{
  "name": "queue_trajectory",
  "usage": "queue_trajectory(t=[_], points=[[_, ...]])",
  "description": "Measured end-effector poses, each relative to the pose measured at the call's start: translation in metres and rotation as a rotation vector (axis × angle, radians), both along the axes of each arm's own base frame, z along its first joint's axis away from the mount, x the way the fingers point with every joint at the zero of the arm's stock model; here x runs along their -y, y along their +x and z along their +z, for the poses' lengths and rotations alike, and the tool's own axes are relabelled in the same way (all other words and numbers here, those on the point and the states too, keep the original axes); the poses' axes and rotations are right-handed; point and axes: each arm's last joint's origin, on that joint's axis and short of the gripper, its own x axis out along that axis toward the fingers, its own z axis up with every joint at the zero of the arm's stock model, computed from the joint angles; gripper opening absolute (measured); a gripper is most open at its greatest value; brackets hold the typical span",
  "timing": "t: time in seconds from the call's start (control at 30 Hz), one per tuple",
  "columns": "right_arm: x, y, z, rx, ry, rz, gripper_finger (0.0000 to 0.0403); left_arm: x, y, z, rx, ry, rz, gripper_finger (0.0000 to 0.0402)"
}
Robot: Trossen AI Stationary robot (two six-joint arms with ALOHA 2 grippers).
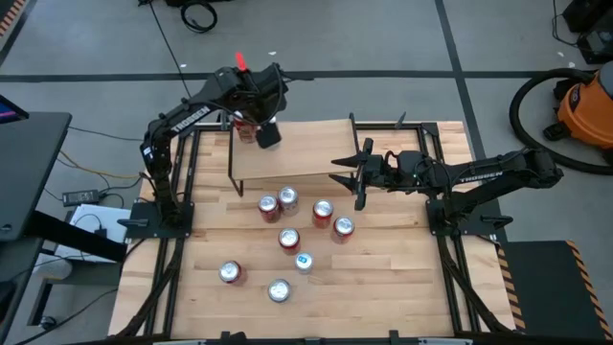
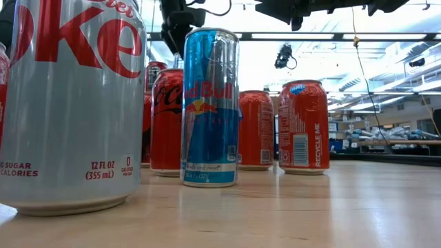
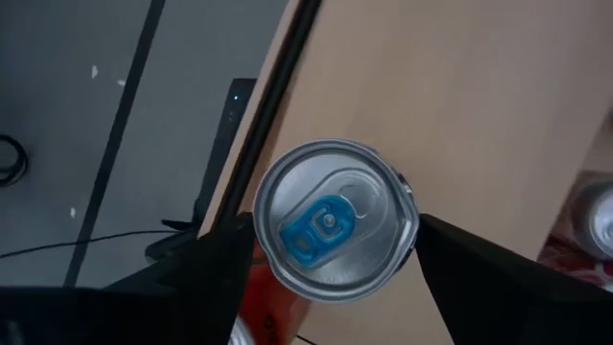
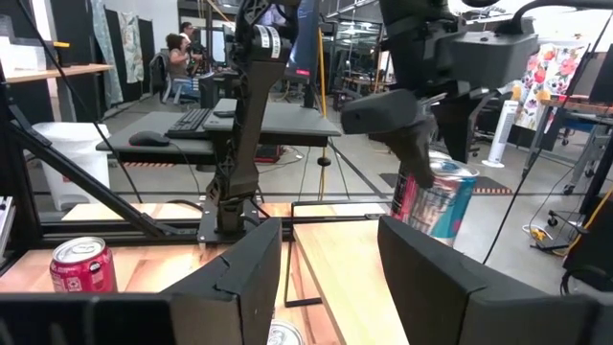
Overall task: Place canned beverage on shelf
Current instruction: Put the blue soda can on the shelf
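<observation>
Grey workshop floor surrounds the wooden table point(image 1: 383, 278). Over the shelf's point(image 1: 306, 153) far-left corner, the left gripper point(image 1: 257, 126) is clamped on a canned beverage point(image 3: 333, 220) with a blue tab, its fingers point(image 3: 215, 264) pressing both sides. At the shelf's right end, the right gripper point(image 1: 360, 173) hovers, spread and empty. Eight more cans point(image 1: 299, 234) stand on the table, near the shelf's front edge.
</observation>
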Motion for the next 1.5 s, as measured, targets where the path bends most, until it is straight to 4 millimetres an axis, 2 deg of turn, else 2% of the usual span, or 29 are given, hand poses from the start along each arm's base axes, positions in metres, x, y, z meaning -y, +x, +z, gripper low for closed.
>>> queue_trajectory(t=[0.13, 0.3, 0.83, 1.1, 1.5], points=[[0.0, 0.0, 0.0, 0.0, 0.0, 0.0, 0.0185, -0.006, -0.002, 0.0, 0.027, -0.005, 0.057, 0.0277], [0.0, 0.0, 0.0, 0.0, 0.0, 0.0, 0.0185, -0.005, -0.003, 0.001, 0.037, -0.033, 0.03, 0.0264], [0.0, 0.0, 0.0, 0.0, 0.0, 0.0, 0.0185, -0.017, -0.007, 0.002, 0.03, 0.012, 0.034, 0.0262], [0.0, 0.0, 0.0, 0.0, 0.0, 0.0, 0.0185, -0.02, -0.003, 0.004, 0.086, 0.036, 0.053, 0.0261], [0.0, 0.0, 0.0, 0.0, 0.0, 0.0, 0.0185, -0.019, -0.003, 0.003, 0.081, 0.031, 0.057, 0.0261]])
